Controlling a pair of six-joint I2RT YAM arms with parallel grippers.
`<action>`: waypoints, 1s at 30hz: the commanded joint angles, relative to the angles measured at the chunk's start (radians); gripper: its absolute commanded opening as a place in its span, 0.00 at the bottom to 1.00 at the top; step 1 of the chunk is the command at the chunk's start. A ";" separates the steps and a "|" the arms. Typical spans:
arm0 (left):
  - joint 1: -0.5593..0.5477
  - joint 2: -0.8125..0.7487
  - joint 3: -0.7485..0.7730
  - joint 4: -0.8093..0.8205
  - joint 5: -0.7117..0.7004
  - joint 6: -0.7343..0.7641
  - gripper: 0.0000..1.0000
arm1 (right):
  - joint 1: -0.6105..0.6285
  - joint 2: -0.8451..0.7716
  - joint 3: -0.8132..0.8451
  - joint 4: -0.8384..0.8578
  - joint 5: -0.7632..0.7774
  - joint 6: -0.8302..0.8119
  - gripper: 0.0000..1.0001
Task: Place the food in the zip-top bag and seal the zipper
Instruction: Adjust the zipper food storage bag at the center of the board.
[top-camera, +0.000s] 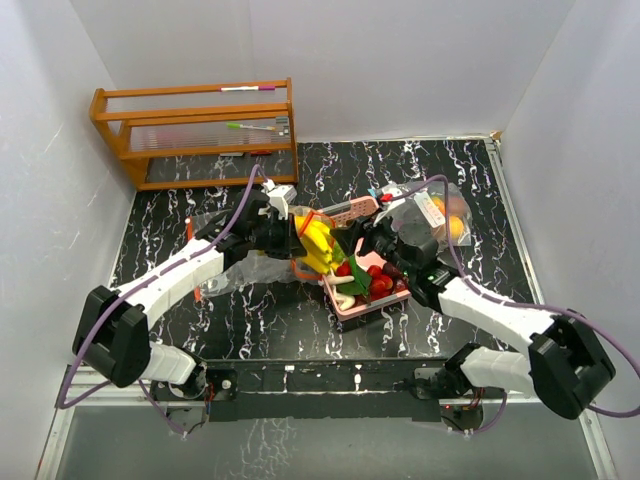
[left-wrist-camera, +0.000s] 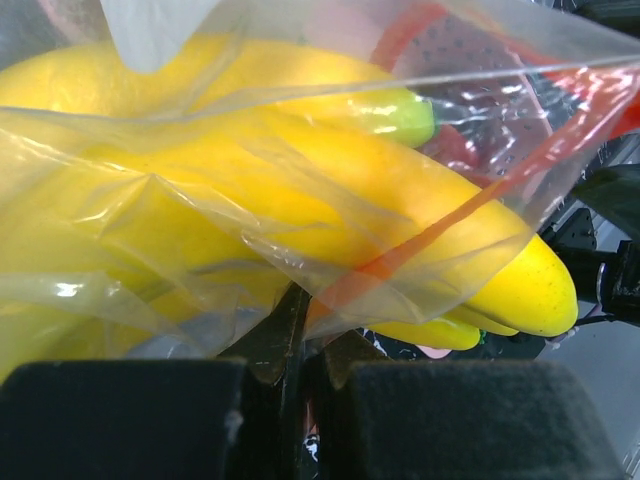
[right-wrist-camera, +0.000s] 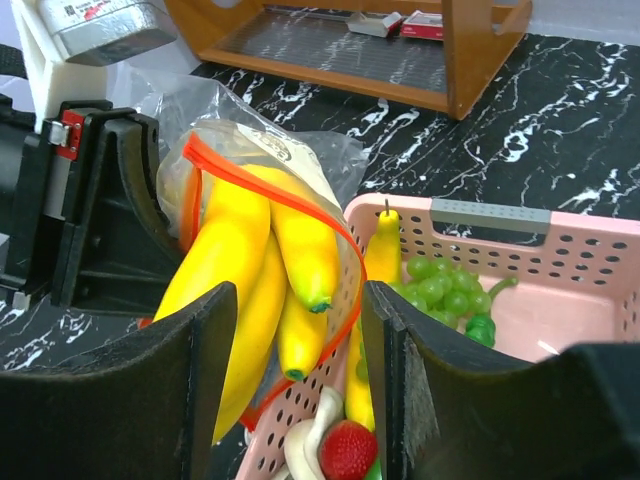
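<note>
A yellow banana bunch (top-camera: 318, 245) sticks halfway out of the clear zip-top bag (top-camera: 228, 262), whose mouth has a red zipper strip (right-wrist-camera: 345, 270). My left gripper (top-camera: 272, 226) is shut on the bag's plastic just below the bananas (left-wrist-camera: 330, 190); its tips (left-wrist-camera: 315, 345) pinch the film. My right gripper (top-camera: 375, 243) is open, its fingers (right-wrist-camera: 195, 380) standing either side of the banana tips (right-wrist-camera: 300, 340) and the bag's mouth, above the pink tray's edge. In the tray lie green grapes (right-wrist-camera: 445, 290), a strawberry (right-wrist-camera: 348, 448), red berries (top-camera: 378, 280) and a green leafy piece (top-camera: 355, 285).
The pink tray (top-camera: 355, 308) stands at the table's middle, its perforated wall (right-wrist-camera: 520, 250) right behind my right fingers. A second clear bag with oranges (top-camera: 448, 218) lies at the right. A wooden rack (top-camera: 195, 130) stands at the back left.
</note>
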 joint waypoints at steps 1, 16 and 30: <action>-0.006 -0.046 0.038 -0.034 0.002 0.015 0.00 | -0.014 0.072 0.007 0.181 -0.064 0.000 0.51; -0.006 -0.056 0.047 -0.040 0.003 0.015 0.00 | -0.036 0.252 0.018 0.357 -0.068 0.068 0.50; -0.005 -0.078 0.041 -0.042 -0.008 0.019 0.00 | -0.048 0.420 0.045 0.491 -0.152 0.182 0.47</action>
